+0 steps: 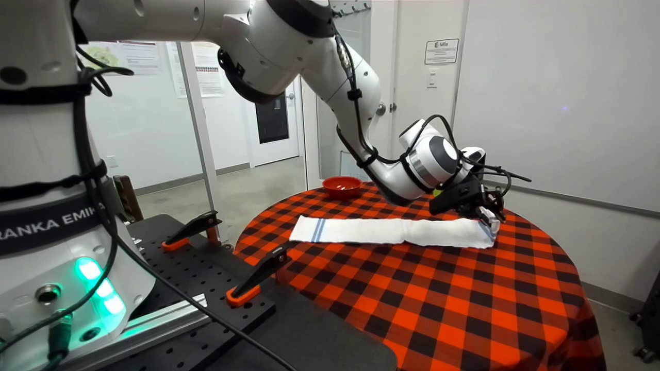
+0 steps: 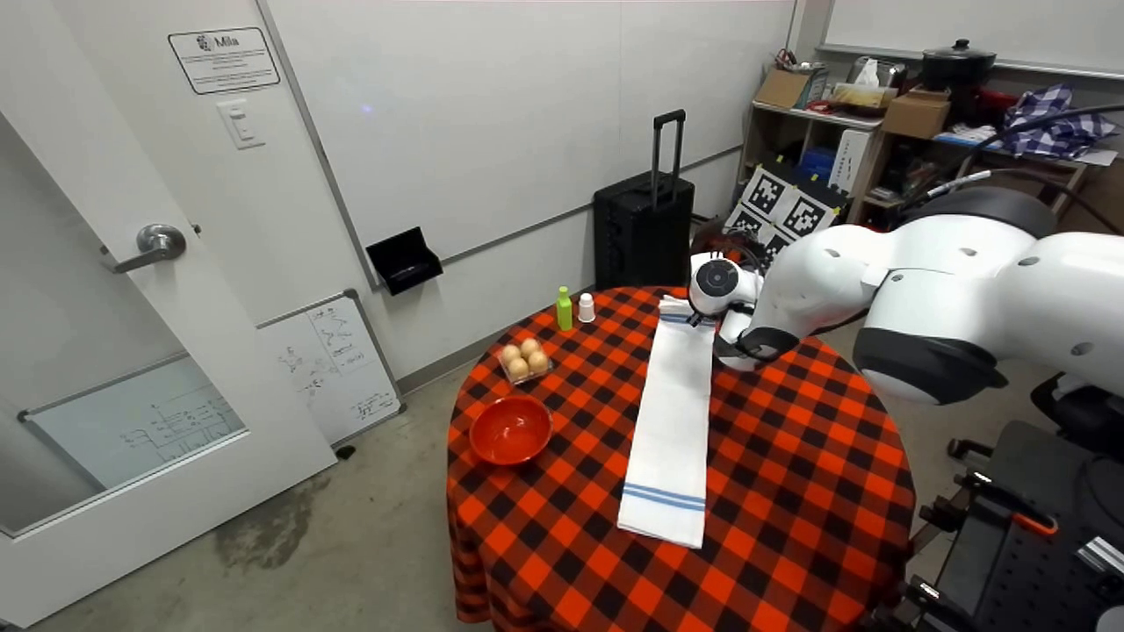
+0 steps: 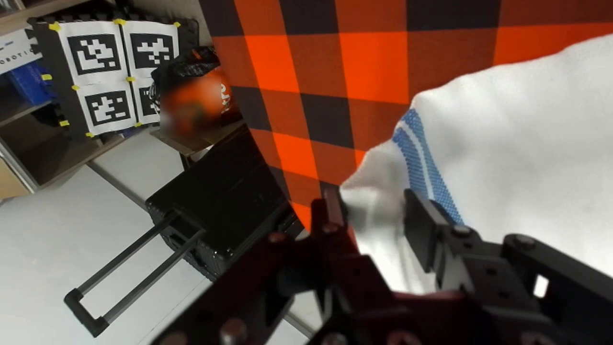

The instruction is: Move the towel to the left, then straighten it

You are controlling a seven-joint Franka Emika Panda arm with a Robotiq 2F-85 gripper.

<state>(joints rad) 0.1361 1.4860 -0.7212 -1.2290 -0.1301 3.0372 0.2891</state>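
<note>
The black two-fingered metal tool (image 3: 374, 205), jaws apart at the rumpled end of the long white blue-striped cloth towel (image 3: 522, 143), should keep opening and let go.

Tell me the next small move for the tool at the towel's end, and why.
Probably open the tool further to release the rumpled end of the towel. In the wrist view its fingers stand apart with bunched towel between them, while in both exterior views most of the towel lies nearly flat. Letting go there would likely let that end drop and lie flat.
</note>
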